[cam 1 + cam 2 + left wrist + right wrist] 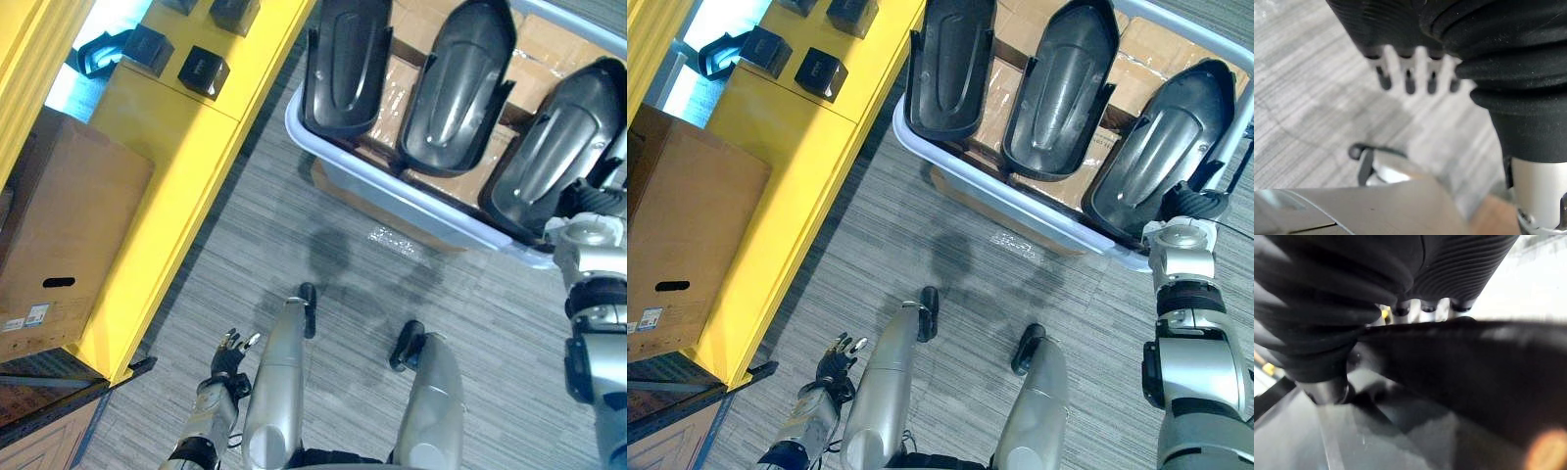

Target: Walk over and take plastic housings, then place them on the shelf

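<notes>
Three black housings (456, 78) lean in a bin (431, 211), long ends pointing away from the robot. The right hand (1193, 204) is at the rightmost one; I cannot tell if it holds it. The left hand (227, 357) hangs low, fingers spread

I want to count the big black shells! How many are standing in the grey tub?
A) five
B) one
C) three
C: three stand side by side in the grey tub: the left housing, the middle housing and the right housing.
</notes>
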Robot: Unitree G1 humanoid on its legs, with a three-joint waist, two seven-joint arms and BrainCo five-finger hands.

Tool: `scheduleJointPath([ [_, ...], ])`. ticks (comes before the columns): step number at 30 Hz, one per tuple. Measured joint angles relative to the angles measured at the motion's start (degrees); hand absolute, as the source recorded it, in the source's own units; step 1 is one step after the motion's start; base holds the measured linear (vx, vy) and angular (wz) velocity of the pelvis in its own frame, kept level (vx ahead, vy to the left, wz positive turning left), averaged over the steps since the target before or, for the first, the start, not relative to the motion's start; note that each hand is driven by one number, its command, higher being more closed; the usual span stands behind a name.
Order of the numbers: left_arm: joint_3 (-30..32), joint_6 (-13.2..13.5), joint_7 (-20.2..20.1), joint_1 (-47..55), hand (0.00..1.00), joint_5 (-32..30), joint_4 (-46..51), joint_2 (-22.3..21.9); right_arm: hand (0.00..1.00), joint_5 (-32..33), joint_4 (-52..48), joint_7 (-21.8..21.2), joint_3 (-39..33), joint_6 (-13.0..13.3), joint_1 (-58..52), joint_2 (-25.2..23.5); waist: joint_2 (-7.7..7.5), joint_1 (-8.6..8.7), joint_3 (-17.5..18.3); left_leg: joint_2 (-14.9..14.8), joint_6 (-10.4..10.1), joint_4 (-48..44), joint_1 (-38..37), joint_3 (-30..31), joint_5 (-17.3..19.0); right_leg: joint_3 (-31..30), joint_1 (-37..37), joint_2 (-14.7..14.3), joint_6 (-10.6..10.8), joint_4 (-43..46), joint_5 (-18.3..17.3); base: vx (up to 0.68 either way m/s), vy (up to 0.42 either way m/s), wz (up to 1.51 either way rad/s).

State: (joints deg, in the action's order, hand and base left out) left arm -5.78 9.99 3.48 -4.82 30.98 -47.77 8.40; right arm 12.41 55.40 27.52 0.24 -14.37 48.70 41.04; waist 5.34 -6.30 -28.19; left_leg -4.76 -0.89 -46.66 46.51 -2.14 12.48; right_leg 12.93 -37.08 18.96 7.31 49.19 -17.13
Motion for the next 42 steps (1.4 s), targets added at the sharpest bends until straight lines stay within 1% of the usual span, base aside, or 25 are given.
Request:
scheduleJointPath([
  [4,0.00,0.18,0.05,1.15,0.00,-0.07,1.55,0.06,1.00,-2.11,0.00,-0.03,0.48,1.02,-1.01,-0.77,-0.06,0.28,0.01,-0.21,-0.09,0.13,-0.95,0.27,-0.06,0.54,1.33,-0.18,-0.09,-0.24,-0.04,-0.01,-0.022,0.01],
  [8,0.00,0.49,0.19,1.56,0.00,0.04,2.07,0.17,1.00,-5.72,-0.57,0.27,1.11,0.82,-2.61,-1.83,-0.47,0.59,0.15,-0.62,-0.07,0.51,-3.27,0.44,-0.05,1.32,4.46,-0.83,-0.04,-1.75,0.02,0.00,-0.006,0.01],
  [10,0.04,1.39,0.24,2.29,0.00,0.54,3.83,0.25,1.00,-6.72,-4.00,0.51,1.48,0.81,-4.04,-2.70,-1.28,0.69,0.20,-0.87,-0.08,1.78,-5.85,0.25,-0.06,1.53,7.21,-1.26,0.15,-3.67,0.37,0.00,-0.001,-0.04],
  [12,-0.21,1.68,0.24,2.55,0.00,1.15,5.49,0.07,1.00,-7.86,-7.72,1.39,1.47,0.84,-5.41,-3.16,-1.94,0.77,0.32,-1.01,-0.23,3.34,-7.96,0.14,-0.28,1.86,9.53,-1.95,0.21,-5.78,0.95,0.00,-0.002,-0.02],
  [14,-0.57,1.72,0.34,2.65,0.00,2.77,7.67,0.13,1.00,-8.82,-10.06,2.12,1.35,0.88,-6.05,-3.50,-3.06,0.92,0.72,-1.11,-0.29,5.63,-9.70,0.08,-1.08,2.66,11.56,-2.14,0.18,-8.48,1.93,0.02,-0.002,0.01],
  [16,-0.49,1.66,0.84,2.68,0.00,3.12,11.64,0.56,1.00,-9.16,-12.55,3.39,-0.64,1.01,-7.58,-3.95,-5.10,0.94,0.79,-0.75,-0.55,9.35,-13.14,-0.10,-2.35,3.14,14.96,-2.52,0.23,-12.14,3.23,0.05,-0.028,0.08],
  [17,-0.48,1.63,0.98,2.82,0.00,3.59,12.80,0.69,1.00,-9.59,-13.51,3.78,-1.64,1.16,-8.45,-4.38,-5.56,0.98,0.89,-0.57,-0.58,10.27,-14.16,-0.10,-2.55,3.25,15.96,-2.60,0.31,-12.94,3.38,0.06,-0.049,0.09],
  [19,0.25,1.18,1.64,4.03,0.00,5.06,19.34,1.49,1.00,-11.55,-17.93,5.65,-4.41,1.18,-11.41,-6.08,-7.21,1.29,0.99,-0.24,-0.85,13.53,-17.88,-0.24,-3.44,4.04,19.83,-2.97,0.38,-16.32,4.26,0.08,-0.052,0.07],
  [22,0.64,0.90,2.58,4.90,0.00,5.03,25.33,2.67,1.00,-13.58,-19.28,6.56,-6.28,1.23,-12.46,-6.22,-8.13,1.48,1.14,0.05,-1.06,17.04,-21.58,-0.78,-4.26,4.35,23.25,-3.22,0.51,-19.77,5.18,0.10,-0.024,0.00],
  [23,0.69,0.60,2.69,5.13,0.00,5.02,26.42,2.63,1.00,-13.73,-19.71,6.61,-6.67,1.20,-12.86,-6.24,-8.16,1.48,1.13,0.15,-1.09,17.75,-22.47,-0.94,-4.43,4.38,24.04,-3.30,0.62,-20.47,5.39,0.09,-0.028,-0.03],
  [24,0.75,-0.18,2.70,6.17,0.00,5.00,29.96,2.61,1.00,-14.04,-22.10,6.80,-7.95,1.17,-14.66,-6.77,-8.16,1.55,1.13,0.39,-1.18,19.52,-24.74,-1.23,-4.95,4.50,26.27,-3.52,0.71,-22.16,6.13,0.09,-0.022,-0.03],
  [25,0.74,-0.34,2.69,6.67,0.00,4.96,32.20,2.60,1.00,-14.55,-23.53,7.22,-8.30,1.15,-15.62,-7.23,-8.21,1.69,1.16,0.46,-1.21,20.48,-25.89,-1.38,-5.22,4.58,27.38,-3.67,0.71,-23.31,6.53,0.12,-0.023,-0.04],
  [26,0.69,-0.61,2.63,7.91,0.00,4.42,36.74,2.53,1.00,-15.91,-27.09,7.60,-9.01,1.07,-17.81,-8.08,-8.42,2.00,1.40,0.55,-1.39,22.33,-27.96,-1.57,-5.63,4.81,29.48,-3.98,0.92,-25.58,7.20,0.11,-0.022,-0.01],
  [27,0.62,-1.02,2.29,8.41,0.00,2.10,40.35,2.54,1.00,-18.06,-30.22,7.59,-9.16,0.99,-19.85,-8.49,-8.60,2.49,2.32,0.69,-1.54,24.09,-28.99,-1.59,-6.12,5.45,30.75,-4.16,0.92,-27.38,7.62,0.09,-0.026,0.04],
  [28,0.53,-1.57,2.18,8.17,0.00,1.32,41.74,2.54,1.00,-19.09,-31.46,7.53,-9.15,0.97,-20.70,-8.51,-8.73,2.71,2.94,0.77,-1.64,24.88,-29.39,-1.50,-6.43,5.81,31.21,-4.21,0.87,-28.21,7.88,0.08,-0.026,0.05],
  [29,0.41,-2.62,1.86,7.27,0.00,-0.57,43.73,2.61,1.00,-21.22,-33.27,7.27,-9.13,0.88,-21.84,-8.79,-9.10,3.00,4.43,0.82,-1.77,26.52,-30.08,-1.65,-6.95,5.88,31.65,-4.49,0.83,-29.60,8.37,0.11,-0.044,0.01],
  [31,-0.76,-3.45,0.15,4.59,0.00,-4.64,44.63,4.03,1.00,-25.10,-35.12,6.11,-9.00,0.98,-22.24,-9.69,-9.40,3.66,5.51,0.62,-2.04,28.42,-32.05,-1.99,-7.35,5.92,33.65,-5.08,0.74,-31.93,9.15,0.10,-0.040,-0.10],
  [32,-3.07,-4.93,-1.67,1.58,0.00,-7.58,44.64,6.54,1.00,-27.57,-35.99,4.97,-7.94,1.25,-22.64,-9.77,-9.68,3.96,6.85,0.23,-2.08,29.12,-33.37,-2.95,-7.37,5.73,34.80,-5.52,0.71,-33.33,9.58,0.06,-0.026,-0.16],
  [35,-6.25,-7.30,-4.25,-4.66,0.00,-10.19,44.44,10.03,1.00,-31.56,-36.56,2.86,-6.22,3.09,-22.75,-9.75,-9.75,4.66,8.30,-0.40,-2.11,30.04,-35.73,-4.34,-7.39,5.24,36.99,-6.07,0.56,-35.53,10.86,0.07,-0.018,-0.23],
  [36,-7.06,-8.39,-5.27,-7.90,0.00,-10.70,44.13,11.27,1.00,-33.31,-37.21,1.83,-5.23,4.46,-22.74,-9.75,-9.89,5.16,9.08,-0.51,-2.11,30.43,-36.61,-5.01,-7.38,4.43,37.51,-6.18,0.59,-36.27,11.16,0.03,0.010,-0.24],
  [37,-7.71,-9.53,-6.45,-11.27,0.00,-10.69,43.05,12.09,1.00,-35.16,-37.63,0.77,-4.40,6.60,-22.74,-9.70,-9.80,6.01,10.30,-0.64,-2.11,30.48,-36.62,-5.47,-7.38,4.15,37.56,-6.30,0.55,-37.13,11.70,0.02,0.013,-0.24],
  [38,-8.30,-10.11,-6.65,-13.07,0.00,-10.68,42.28,12.44,1.00,-36.05,-37.92,0.26,-4.14,7.46,-22.73,-9.69,-9.68,6.43,10.67,-0.76,-2.11,30.49,-36.72,-5.82,-7.38,4.05,37.74,-6.44,0.53,-37.67,12.13,0.01,0.011,-0.23],
  [40,-10.70,-12.48,-7.16,-20.24,0.00,-10.67,37.25,13.56,1.00,-38.87,-39.33,-1.56,-2.64,11.13,-22.66,-9.35,-9.58,7.42,11.07,-1.14,-2.12,31.03,-38.18,-6.97,-7.37,2.77,38.79,-7.15,0.46,-39.63,13.71,-0.01,0.016,-0.32],
  [41,-11.19,-13.02,-7.08,-21.90,0.00,-10.69,35.81,13.77,1.00,-39.41,-39.49,-1.85,-2.28,12.14,-22.59,-9.21,-9.61,7.51,11.10,-1.27,-2.13,31.41,-38.56,-7.46,-7.37,2.57,38.88,-7.26,0.40,-40.08,14.02,-0.05,0.023,-0.30],
  [42,-11.71,-13.84,-6.90,-24.73,0.00,-10.86,33.59,13.74,1.00,-40.86,-39.63,-2.59,-1.99,14.39,-22.40,-8.82,-9.62,8.20,11.18,-1.35,-2.14,31.65,-38.52,-7.76,-7.36,2.41,38.91,-7.46,0.30,-40.83,14.51,-0.07,0.026,-0.17],
])
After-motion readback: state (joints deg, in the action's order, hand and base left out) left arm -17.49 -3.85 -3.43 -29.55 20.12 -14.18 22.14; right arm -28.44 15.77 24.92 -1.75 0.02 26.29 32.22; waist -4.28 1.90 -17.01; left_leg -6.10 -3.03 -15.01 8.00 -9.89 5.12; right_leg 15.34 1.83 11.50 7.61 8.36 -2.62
